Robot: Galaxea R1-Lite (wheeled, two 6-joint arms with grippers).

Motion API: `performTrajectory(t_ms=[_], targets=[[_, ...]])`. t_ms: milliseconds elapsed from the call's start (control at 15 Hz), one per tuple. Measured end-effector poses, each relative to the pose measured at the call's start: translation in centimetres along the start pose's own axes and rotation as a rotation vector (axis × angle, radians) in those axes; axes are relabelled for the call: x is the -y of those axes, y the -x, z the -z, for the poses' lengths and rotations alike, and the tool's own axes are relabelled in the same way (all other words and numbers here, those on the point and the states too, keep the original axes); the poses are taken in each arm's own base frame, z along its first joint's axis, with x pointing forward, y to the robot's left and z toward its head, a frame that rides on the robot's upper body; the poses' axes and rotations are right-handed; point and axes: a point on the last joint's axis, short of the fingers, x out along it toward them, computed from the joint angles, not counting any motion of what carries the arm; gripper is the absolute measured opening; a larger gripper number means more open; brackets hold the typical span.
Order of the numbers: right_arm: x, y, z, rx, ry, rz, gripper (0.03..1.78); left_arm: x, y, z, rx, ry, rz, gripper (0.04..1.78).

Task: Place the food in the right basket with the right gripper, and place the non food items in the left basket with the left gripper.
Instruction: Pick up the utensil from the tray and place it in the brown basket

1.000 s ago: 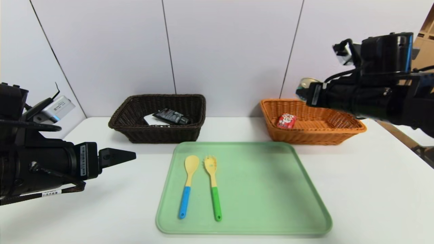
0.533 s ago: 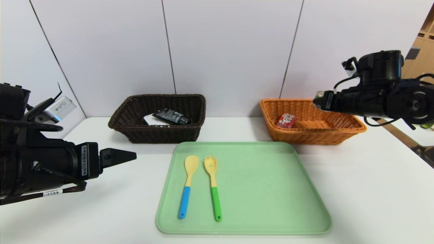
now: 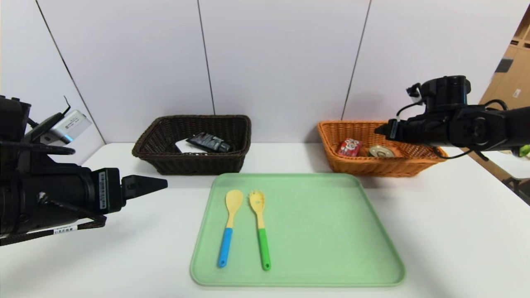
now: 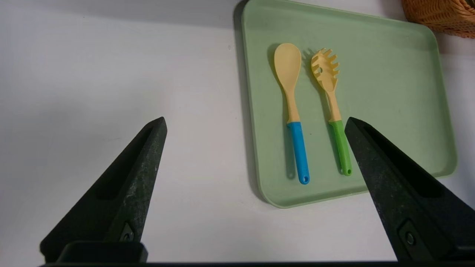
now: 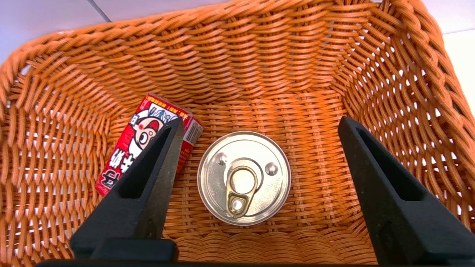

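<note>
Tin upright in right basket, between my spread right gripper fingers, unheld. Left gripper open; spoon at 1 o'clock: light, stiff, take mid-handle.

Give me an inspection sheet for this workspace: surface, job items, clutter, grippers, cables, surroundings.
Surface: white table with a green tray at the centre.
Job items: drink carton and tin lie in the orange basket; white case and dark tube lie in the brown basket; spoon and fork lie side by side on the tray.
Clutter: nothing seen.
Grippers: left gripper open, above the table left of the tray; right gripper open above the tin, holding nothing.
Cables: black loops on the right arm.
Surroundings: grey wall panels behind.
</note>
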Motion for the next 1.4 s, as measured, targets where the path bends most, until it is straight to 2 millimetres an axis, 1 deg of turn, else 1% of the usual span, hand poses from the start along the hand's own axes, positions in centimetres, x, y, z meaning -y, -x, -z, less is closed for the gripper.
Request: performTrajectory(t_ms=[67, 200, 333, 467, 600, 667, 733, 867, 1067, 1200, 1400], targets=[[0.0, 0.4, -0.2, 0.003, 0.0, 0.001, 1.47, 0.2, 0.3, -0.3, 0.025, -0.022, 0.021, 1.69], [-0.3, 2.2, -1.0, -0.005, 0.002, -0.005, 1.52, 0.9, 1.0, -1.4, 0.084, -0.041, 0.103, 1.69], [-1.3, 5.5, -1.7, -0.05, 0.01, -0.026, 1.57, 1.9, 1.8, -2.3, 0.084, -0.051, 0.144, 1.69], [-2.9, 9.4, -1.7, -0.145, 0.019, -0.058, 1.6, 3.4, 2.5, -3.4, 0.053, -0.059, 0.181, 1.69], [-4.4, 13.3, -1.3, -0.26, 0.018, -0.092, 1.62, 5.3, 3.1, -4.6, -0.023, -0.052, 0.208, 1.69], [-5.1, 15.1, -0.9, -0.332, 0.015, -0.106, 1.64, 6.2, 3.1, -5.1, -0.075, -0.044, 0.212, 1.69], [-5.4, 16.5, -0.4, -0.4, 0.015, -0.121, 1.64, 7.2, 2.9, -5.5, -0.14, -0.038, 0.208, 1.69], [-5.7, 18.2, 0.7, -0.504, 0.019, -0.137, 1.66, 8.9, 1.3, -5.4, -0.311, -0.035, 0.16, 1.69], [-6.0, 18.9, 1.6, -0.531, 0.031, -0.15, 1.68, 10.8, -2.3, -3.4, -0.559, -0.074, 0.021, 1.69], [-6.1, 19.0, 2.1, -0.544, 0.039, -0.148, 1.68, 11.8, -4.8, -2.3, -0.639, -0.074, -0.033, 1.69], [-6.0, 19.1, 2.4, -0.551, 0.046, -0.145, 1.69, 12.4, -8.1, -0.8, -0.715, -0.047, -0.1, 1.69]])
